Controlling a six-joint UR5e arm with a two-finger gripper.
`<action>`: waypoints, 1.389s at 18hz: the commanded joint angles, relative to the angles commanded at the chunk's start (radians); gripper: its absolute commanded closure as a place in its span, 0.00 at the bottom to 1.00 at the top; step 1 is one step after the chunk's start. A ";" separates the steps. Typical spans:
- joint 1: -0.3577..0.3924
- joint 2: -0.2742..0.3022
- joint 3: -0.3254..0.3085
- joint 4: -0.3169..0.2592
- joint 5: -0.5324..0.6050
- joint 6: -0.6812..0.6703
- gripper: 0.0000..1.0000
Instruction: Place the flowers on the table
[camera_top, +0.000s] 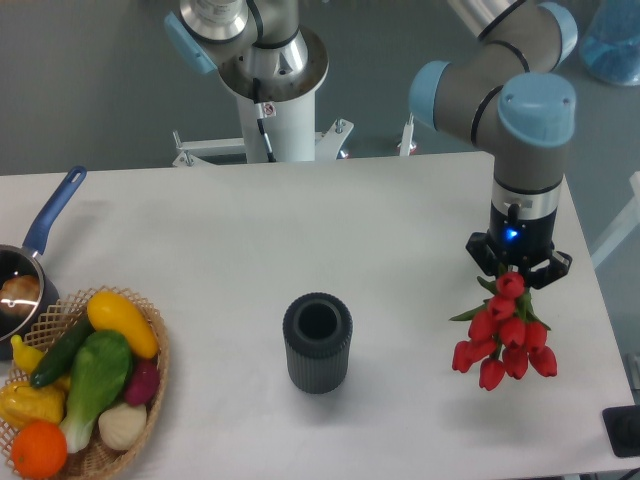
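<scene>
A bunch of red tulips (507, 345) with green leaves hangs blooms-down at the right side of the white table (300, 230). My gripper (518, 272) points straight down and is shut on the flowers' stems, right above the blooms. I cannot tell whether the lowest blooms touch the table. A dark grey ribbed vase (318, 342) stands upright and empty at the table's middle front, well left of the flowers.
A wicker basket (150, 400) of toy vegetables and fruit sits at the front left. A pot with a blue handle (50, 215) is at the left edge. The arm's white base (272, 100) stands behind the table. The table's right edge is near the flowers.
</scene>
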 joint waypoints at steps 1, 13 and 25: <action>-0.002 -0.003 0.000 -0.002 0.000 0.000 1.00; -0.063 -0.020 -0.044 0.005 0.015 -0.011 0.73; -0.068 -0.011 -0.066 0.017 0.018 -0.002 0.00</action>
